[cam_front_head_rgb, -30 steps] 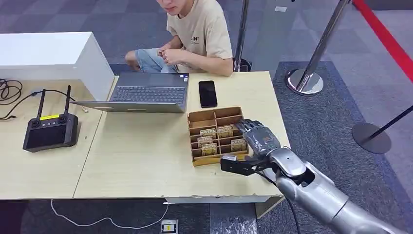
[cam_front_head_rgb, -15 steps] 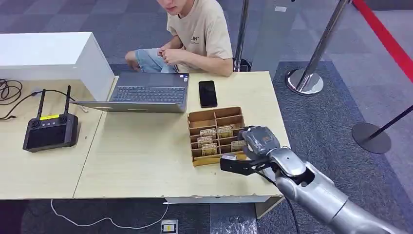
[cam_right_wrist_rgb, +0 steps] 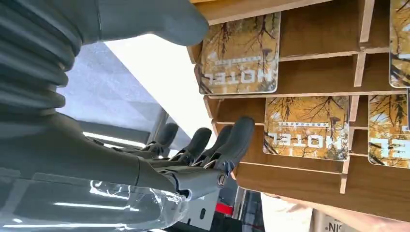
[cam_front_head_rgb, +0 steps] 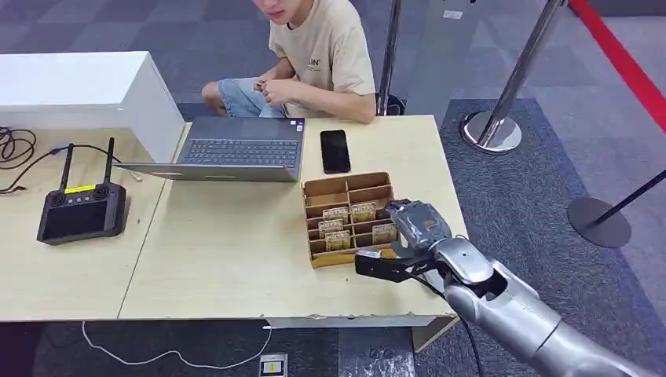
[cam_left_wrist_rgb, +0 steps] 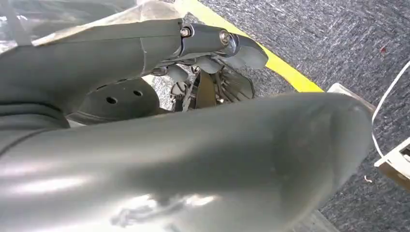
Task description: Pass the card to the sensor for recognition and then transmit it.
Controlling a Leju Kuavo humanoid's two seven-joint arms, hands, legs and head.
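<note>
The pick-up step is judged in hand: the right robot hand, fingers apart and empty, is held beside the tray, whose nearest card must next be pinched.

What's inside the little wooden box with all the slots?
The wooden box holds hotel cards standing in its middle slots. The back slots look empty. The right hand covers the box's right edge, so anything there is hidden.

Light: even, bright overhead indoor light.
Shadows: soft, short beside the right hand.
Glare: highlights along the silver forearm.
Focus: wrist views blur nearest the hand.
</note>
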